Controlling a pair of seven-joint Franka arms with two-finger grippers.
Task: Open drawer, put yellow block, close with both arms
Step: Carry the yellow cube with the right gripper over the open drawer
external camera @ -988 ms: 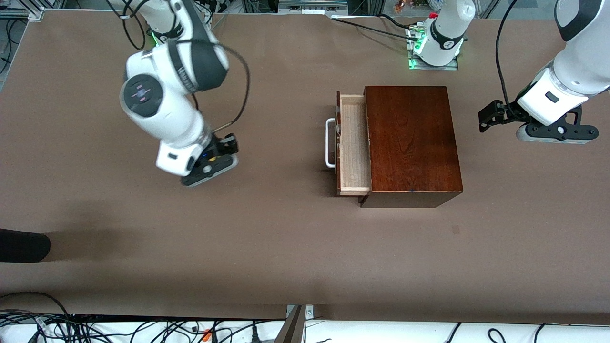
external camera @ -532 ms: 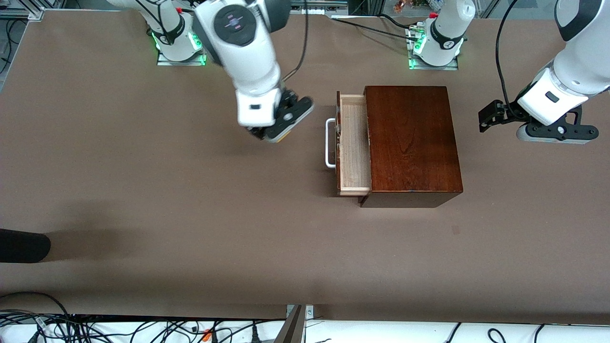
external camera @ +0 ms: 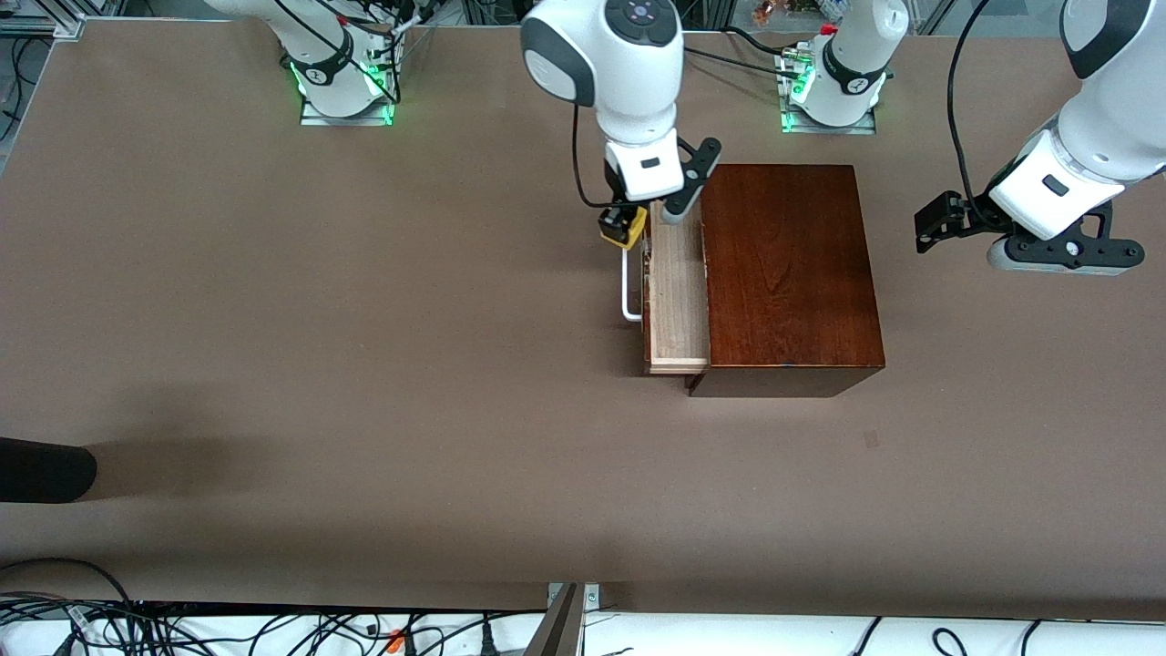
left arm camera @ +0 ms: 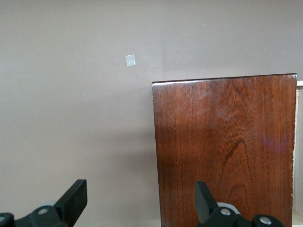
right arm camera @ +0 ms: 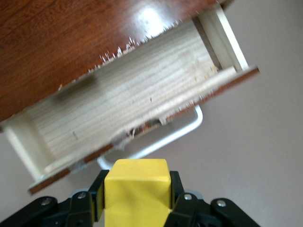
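Observation:
The drawer (external camera: 676,292) stands pulled out of the reddish-brown wooden box (external camera: 788,273), toward the right arm's end of the table, and its pale tray shows nothing inside. My right gripper (external camera: 622,228) is shut on the yellow block (external camera: 627,229) and hangs over the drawer's dark front panel and white handle (external camera: 629,287). The right wrist view shows the block (right arm camera: 137,189) clamped between both fingers, with the open tray (right arm camera: 128,104) and handle (right arm camera: 161,139) just ahead. My left gripper (external camera: 938,223) waits open in the air beside the box, toward the left arm's end.
The two arm bases (external camera: 342,87) (external camera: 829,96) stand along the table edge farthest from the front camera. A dark object (external camera: 46,469) pokes in at the right arm's end. Cables run along the nearest edge. A small pale mark (left arm camera: 130,60) lies on the brown table.
The right arm has swung from the bare table at its own end across to the drawer, carrying the yellow block. The left arm and the drawer have not moved.

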